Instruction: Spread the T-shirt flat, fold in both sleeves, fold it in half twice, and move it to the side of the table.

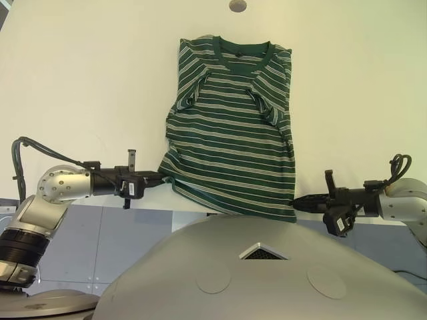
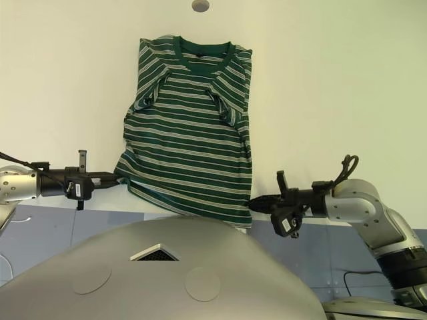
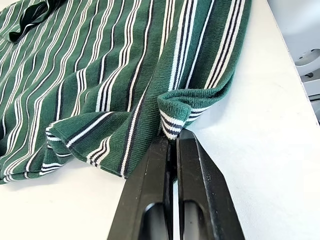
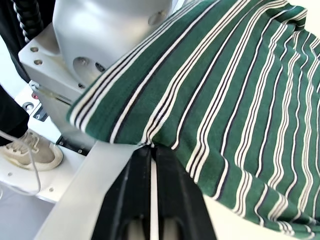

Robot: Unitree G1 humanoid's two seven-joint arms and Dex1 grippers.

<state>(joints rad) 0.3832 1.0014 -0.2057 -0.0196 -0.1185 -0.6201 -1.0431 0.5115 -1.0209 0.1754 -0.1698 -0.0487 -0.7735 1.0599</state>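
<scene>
A green T-shirt point(image 1: 230, 127) with white and dark stripes lies on the white table point(image 1: 87, 87), collar at the far end, both sleeves folded in over the chest. Its hem hangs slightly over the near table edge. My left gripper point(image 1: 160, 177) is shut on the hem's left corner point(image 3: 172, 117), which bunches between the black fingers point(image 3: 150, 185). My right gripper point(image 1: 295, 202) is shut on the hem's right corner point(image 4: 145, 137), the cloth's edge just at its fingertips point(image 4: 172, 200).
A small grey round disc point(image 1: 237, 5) sits in the table at the far edge beyond the collar. Bare table lies on both sides of the shirt. Below the near edge the floor shows, with a shoe point(image 4: 30, 152) there.
</scene>
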